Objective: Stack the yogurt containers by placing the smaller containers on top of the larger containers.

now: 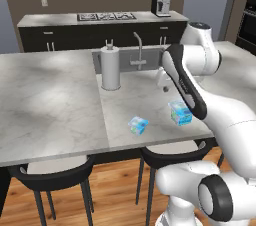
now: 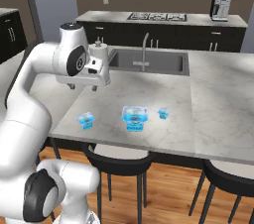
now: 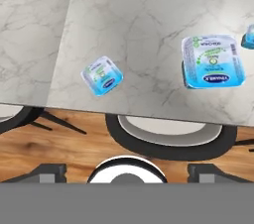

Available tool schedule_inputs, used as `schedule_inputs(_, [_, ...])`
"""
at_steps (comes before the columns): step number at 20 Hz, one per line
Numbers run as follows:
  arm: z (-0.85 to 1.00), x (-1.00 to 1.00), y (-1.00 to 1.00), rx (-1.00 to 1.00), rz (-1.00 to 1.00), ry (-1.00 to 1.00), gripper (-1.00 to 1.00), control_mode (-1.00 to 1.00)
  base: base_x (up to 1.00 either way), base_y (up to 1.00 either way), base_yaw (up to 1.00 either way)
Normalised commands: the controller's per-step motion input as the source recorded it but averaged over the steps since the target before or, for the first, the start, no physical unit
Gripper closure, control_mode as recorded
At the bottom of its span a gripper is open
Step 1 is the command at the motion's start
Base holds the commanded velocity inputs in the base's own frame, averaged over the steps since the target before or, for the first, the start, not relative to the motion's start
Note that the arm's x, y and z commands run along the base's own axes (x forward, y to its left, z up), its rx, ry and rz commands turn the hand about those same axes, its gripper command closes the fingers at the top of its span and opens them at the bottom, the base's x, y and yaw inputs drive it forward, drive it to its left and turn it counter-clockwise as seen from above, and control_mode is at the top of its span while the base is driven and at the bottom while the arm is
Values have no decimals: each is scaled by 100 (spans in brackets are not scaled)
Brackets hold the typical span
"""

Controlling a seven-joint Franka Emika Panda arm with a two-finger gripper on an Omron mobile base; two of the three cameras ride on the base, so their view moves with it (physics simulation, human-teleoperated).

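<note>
two small yogurt packs point(image 2: 86, 119) and point(image 2: 163, 113), one big teal pack point(image 2: 135, 118) between them; gripper point(image 2: 82, 87) spread open, hovering above the left small one

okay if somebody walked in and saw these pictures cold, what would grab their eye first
Probably the big white robot arm reaching over the marble island counter, its open gripper hanging above it. Next, the bright blue yogurt packs near the counter's front edge: the larger pack and a smaller pack beside it.
</note>
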Motion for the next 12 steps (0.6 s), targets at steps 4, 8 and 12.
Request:
schedule_inputs(4, [-14,-43,1,-6,5,0,-100,-100,0,0,0])
schedule_inputs(8, [-18,-38,17,-13,6,0,-100,-100,0,0,0])
schedule_inputs(12, [-13,-26,30,-15,6,0,-100,-100,0,0,0])
